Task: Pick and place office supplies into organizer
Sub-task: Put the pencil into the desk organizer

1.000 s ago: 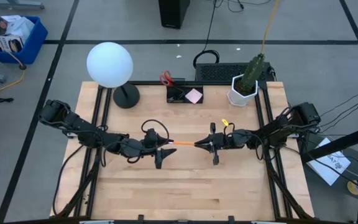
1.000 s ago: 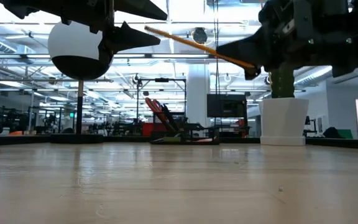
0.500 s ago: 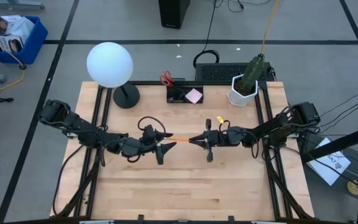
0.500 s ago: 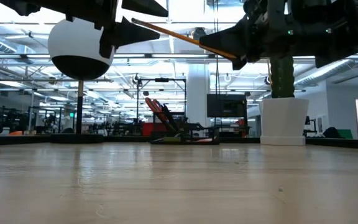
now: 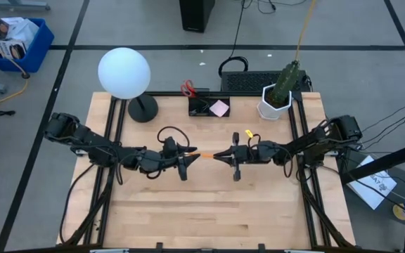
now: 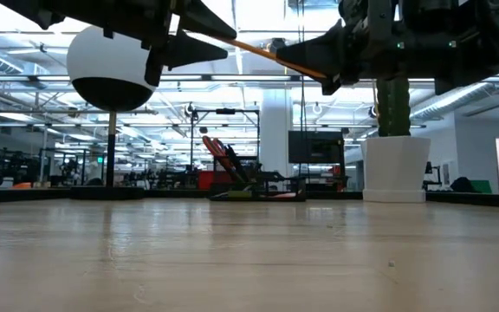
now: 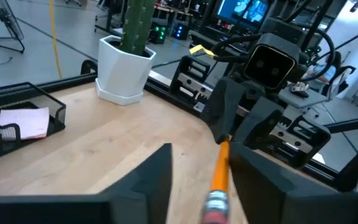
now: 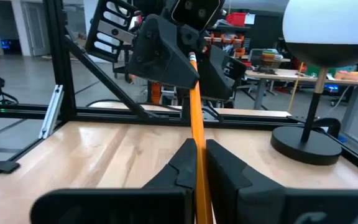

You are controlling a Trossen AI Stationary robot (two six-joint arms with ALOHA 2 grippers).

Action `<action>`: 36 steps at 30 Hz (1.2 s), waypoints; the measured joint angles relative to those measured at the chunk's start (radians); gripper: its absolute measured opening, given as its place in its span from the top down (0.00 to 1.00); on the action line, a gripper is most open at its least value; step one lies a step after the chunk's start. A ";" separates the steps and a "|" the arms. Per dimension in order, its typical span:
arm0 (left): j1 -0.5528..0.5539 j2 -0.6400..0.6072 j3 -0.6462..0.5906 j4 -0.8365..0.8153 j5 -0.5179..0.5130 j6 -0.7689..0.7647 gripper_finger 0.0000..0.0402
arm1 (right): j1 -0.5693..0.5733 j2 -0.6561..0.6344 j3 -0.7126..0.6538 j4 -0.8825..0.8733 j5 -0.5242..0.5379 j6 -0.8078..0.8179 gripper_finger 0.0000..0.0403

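Gripping a thin orange pencil [image 5: 204,155], right pincer [image 5: 219,155] clenched, left pincer [image 5: 191,157] parted around it.

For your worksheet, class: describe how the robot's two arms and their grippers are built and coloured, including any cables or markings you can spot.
Both arms are dark, nearly black, built of jointed segments. The left gripper and right gripper each end in two wedge-shaped black fingers. Black cables loop above each wrist. A small yellow tag sits on the right arm. A boxy black camera housing sits on the right arm's wrist.
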 joint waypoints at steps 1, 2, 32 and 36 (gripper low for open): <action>0.002 0.000 0.000 -0.002 0.002 -0.006 0.62 | 0.000 0.000 0.000 0.000 0.002 -0.001 0.97; 0.004 0.000 0.000 -0.001 0.005 -0.007 0.66 | 0.000 0.000 0.000 -0.001 0.005 -0.001 0.97; 0.214 -0.039 0.013 -0.041 -0.093 0.271 0.93 | 0.145 -0.001 -0.075 -0.013 0.057 0.006 0.71; 0.313 -0.064 0.077 -0.252 -0.107 0.285 0.94 | 0.202 -0.001 -0.098 -0.013 0.132 0.000 0.72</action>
